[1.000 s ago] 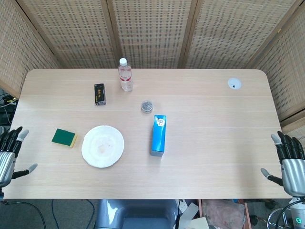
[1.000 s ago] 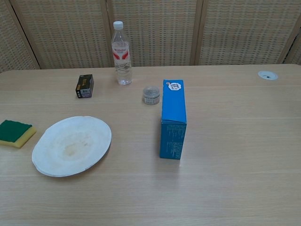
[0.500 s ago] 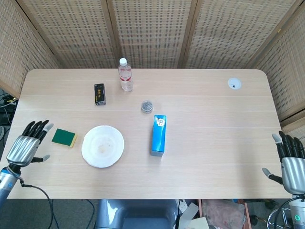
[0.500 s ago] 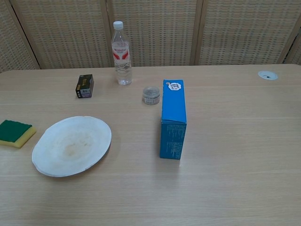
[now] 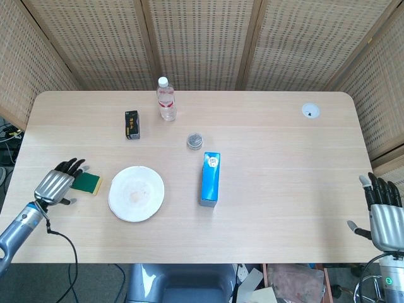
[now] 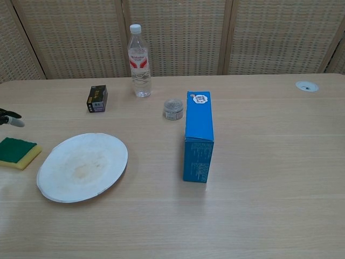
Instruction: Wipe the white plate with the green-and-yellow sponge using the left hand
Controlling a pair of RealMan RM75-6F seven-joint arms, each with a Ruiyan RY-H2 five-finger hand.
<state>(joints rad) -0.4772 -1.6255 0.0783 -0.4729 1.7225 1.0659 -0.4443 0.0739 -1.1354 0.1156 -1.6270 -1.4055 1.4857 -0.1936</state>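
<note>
The white plate [image 5: 136,192] [image 6: 82,166] lies flat on the table left of centre, with a faint brownish smear in its middle. The green-and-yellow sponge [image 5: 87,183] [image 6: 18,151] lies just left of it, green side up. My left hand [image 5: 58,184] is down at the sponge's left end, fingers apart and holding nothing; in the chest view only a fingertip [image 6: 12,120] shows at the left edge. My right hand [image 5: 383,214] hangs off the table's right front corner, fingers spread, empty.
A blue carton [image 5: 210,178] [image 6: 198,136] stands right of the plate. Behind it sit a small round tin [image 5: 194,140], a black box [image 5: 132,124] and a water bottle [image 5: 166,100]. A white grommet [image 5: 310,111] marks the far right.
My left hand has moved from the table's left front edge inward to the right, now reaching the sponge. The right hand has barely shifted.
</note>
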